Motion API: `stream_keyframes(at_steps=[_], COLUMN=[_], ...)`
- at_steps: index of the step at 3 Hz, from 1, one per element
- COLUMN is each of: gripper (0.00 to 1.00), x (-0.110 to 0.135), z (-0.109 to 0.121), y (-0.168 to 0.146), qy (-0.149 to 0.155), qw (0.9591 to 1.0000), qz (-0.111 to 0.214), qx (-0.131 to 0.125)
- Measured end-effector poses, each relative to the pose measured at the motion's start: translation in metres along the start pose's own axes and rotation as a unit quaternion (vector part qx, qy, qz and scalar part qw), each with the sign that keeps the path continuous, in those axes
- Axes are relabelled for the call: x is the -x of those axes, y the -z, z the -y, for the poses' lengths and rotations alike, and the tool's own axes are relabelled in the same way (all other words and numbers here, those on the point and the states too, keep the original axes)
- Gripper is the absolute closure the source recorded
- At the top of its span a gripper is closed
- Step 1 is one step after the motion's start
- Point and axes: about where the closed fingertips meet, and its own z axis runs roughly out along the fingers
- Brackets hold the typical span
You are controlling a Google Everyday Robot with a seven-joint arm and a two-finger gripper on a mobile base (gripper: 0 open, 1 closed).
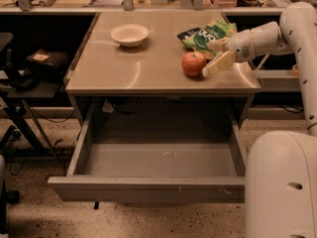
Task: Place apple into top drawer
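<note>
The red-orange apple (193,63) sits on the table top (148,68) near its front right. My gripper (207,59) reaches in from the right and is open, one finger in front of the apple's right side and one behind it, close to or touching it. The top drawer (148,187) is pulled fully open below the table's front edge, and its grey inside holds nothing.
A green snack bag (205,33) lies just behind the apple and the gripper. A white bowl (130,34) stands at the table's back left. The robot's white body (282,182) fills the lower right. Cluttered shelves stand to the left and behind.
</note>
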Motion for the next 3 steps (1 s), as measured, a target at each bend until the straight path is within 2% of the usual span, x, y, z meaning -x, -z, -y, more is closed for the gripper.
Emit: stream_keyframes(at_steps=[1, 2, 3], gripper=[0.00, 0.00, 0.00], x=[0.000, 0.014, 0.025], z=[0.001, -0.013, -0.029], y=[0.000, -0.020, -0.048], qy=[0.001, 0.016, 0.028], qw=[1.0000, 0.9991, 0.9956], qz=[0.001, 0.019, 0.038], qx=[-0.001, 0.036, 0.081])
